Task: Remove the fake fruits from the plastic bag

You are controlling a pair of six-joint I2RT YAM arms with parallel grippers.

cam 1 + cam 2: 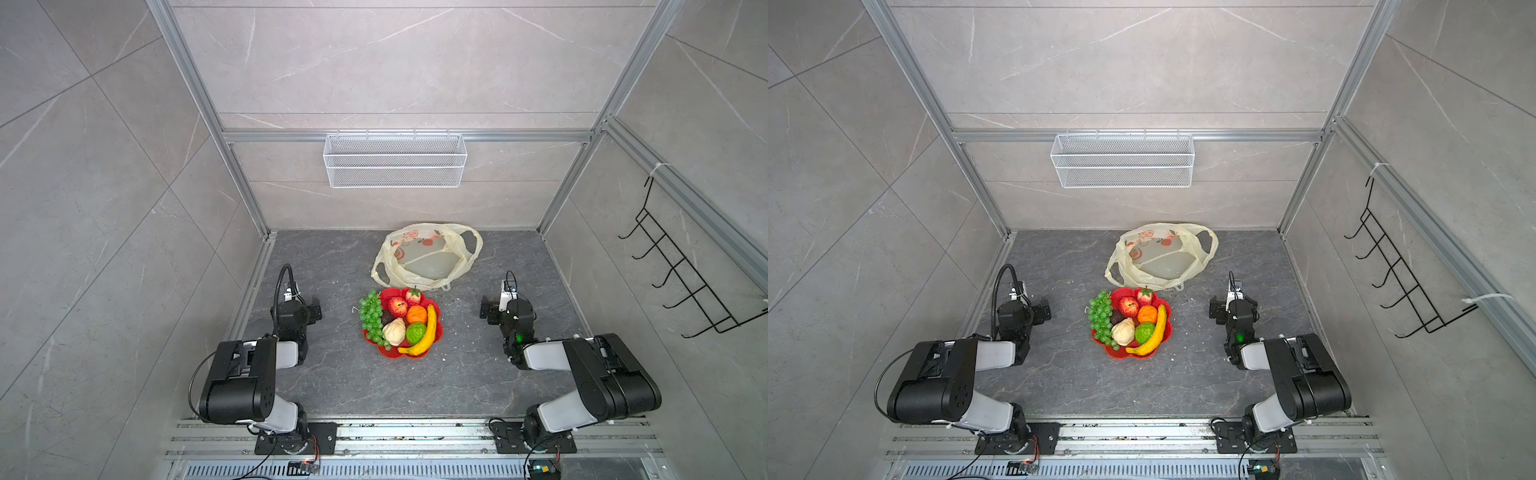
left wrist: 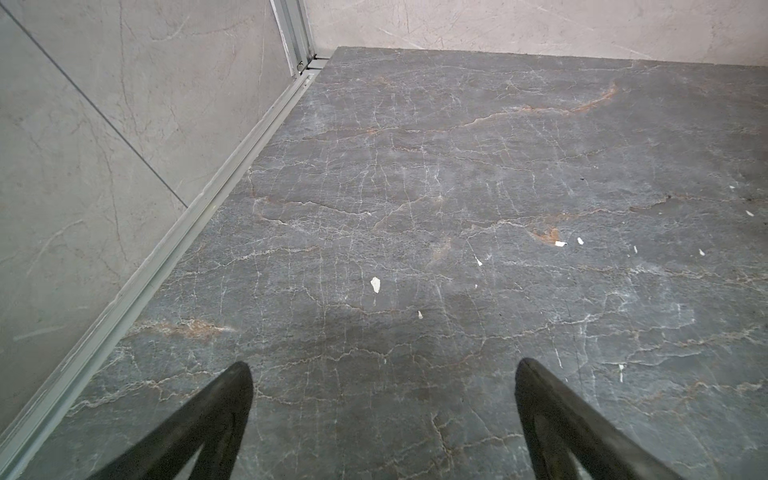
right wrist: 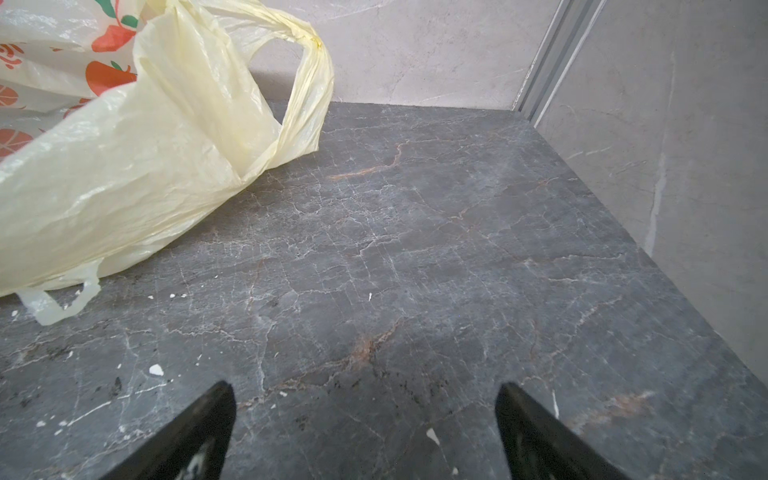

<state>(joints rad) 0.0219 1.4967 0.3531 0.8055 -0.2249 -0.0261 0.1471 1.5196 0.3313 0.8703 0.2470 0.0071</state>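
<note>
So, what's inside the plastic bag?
Through its open mouth the plastic bag shows only its own pale lining and printed pictures, no fruit. Its crumpled folds hide the corners. The fake fruits sit on the red plate.

In both top views the plate (image 1: pixel 437 330) sits mid-frame on the table (image 1: pixel 332 374), with the bag (image 1: pixel 428 257) just above it, at its upper rim. On the plate, the grapes (image 1: pixel 371 313) lie over the left edge and the strawberry (image 1: pixel 413 296) at the top. The apple (image 1: pixel 397 306) is lower left of the strawberry, the orange (image 1: pixel 416 314) below it. The banana (image 1: pixel 428 332) runs along the right edge, and the bumpy fruit (image 1: pixel 415 332) is left of it. Two more fruits (image 1: pixel 394 331) lie between the bumpy fruit and the grapes. The left gripper (image 1: pixel 297 306) stands left of the plate and the right gripper (image 1: pixel 507 306) right of it, both well apart from it. A basket (image 1: pixel 395 160) hangs upper centre, a rack (image 1: pixel 681 274) at the right edge.
</note>
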